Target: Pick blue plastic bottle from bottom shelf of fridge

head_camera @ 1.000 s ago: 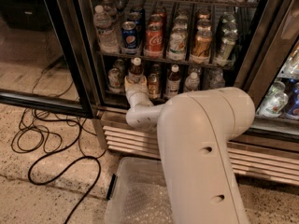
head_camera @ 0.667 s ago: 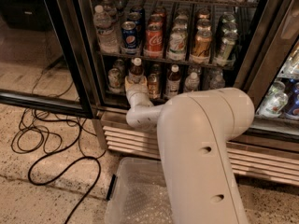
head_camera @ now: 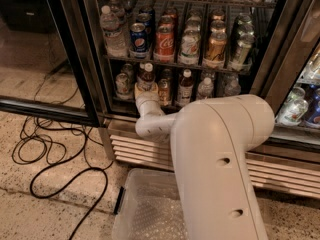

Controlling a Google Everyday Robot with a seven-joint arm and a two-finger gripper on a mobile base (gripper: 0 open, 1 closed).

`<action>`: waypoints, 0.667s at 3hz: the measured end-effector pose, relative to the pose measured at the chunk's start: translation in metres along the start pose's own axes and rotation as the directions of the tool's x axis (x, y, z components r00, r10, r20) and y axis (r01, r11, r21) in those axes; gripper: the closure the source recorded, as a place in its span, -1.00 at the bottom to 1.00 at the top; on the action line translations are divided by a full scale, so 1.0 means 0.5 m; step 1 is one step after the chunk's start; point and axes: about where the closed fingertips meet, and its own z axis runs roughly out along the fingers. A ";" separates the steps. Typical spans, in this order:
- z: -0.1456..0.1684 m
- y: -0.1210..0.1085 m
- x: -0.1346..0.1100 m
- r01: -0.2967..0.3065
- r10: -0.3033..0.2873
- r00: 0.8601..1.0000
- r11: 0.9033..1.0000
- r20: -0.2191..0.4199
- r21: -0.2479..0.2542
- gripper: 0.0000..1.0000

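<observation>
Camera view: fridge interior and robot arm, seen from above and behind the arm.

- The blue plastic bottle (head_camera: 147,79) is small and slim, with a white round cap, a dark reddish-brown body and a pale label band. It stands upright near the left end of the bottom shelf (head_camera: 190,105), at the front of its row.
- The tool (head_camera: 143,90) is a tan piece at the tip of the arm. It sits just below and against the bottle's lower body, inside the fridge (head_camera: 95,59). It is closed, but whether it is clasping the bottle cannot be told, because the bottle and the wrist cover it.
- The arm (head_camera: 215,159) is a smooth, matte off-white casing with rounded joints and two small dark holes on its broad near segment.
- The bottom shelf is a dark wire rack. It carries a row of small bottles, among them an amber-bodied bottle (head_camera: 164,91) just right of the tool.
- The rack above holds glossy metal cans, including a blue can (head_camera: 137,39) and a red can (head_camera: 165,41), and a clear ribbed water bottle (head_camera: 111,29).
- Below the fridge's black frame runs a louvred steel grille (head_camera: 280,171).
- A translucent plastic bin (head_camera: 145,209) and a looped black cable (head_camera: 55,164) lie on the speckled floor (head_camera: 40,214).
</observation>
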 end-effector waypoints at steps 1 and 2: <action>-0.010 -0.006 -0.006 -0.002 0.001 1.000 1.000 0.006 0.012 1.00; -0.063 -0.007 0.004 -0.025 0.027 0.999 0.999 -0.037 0.048 1.00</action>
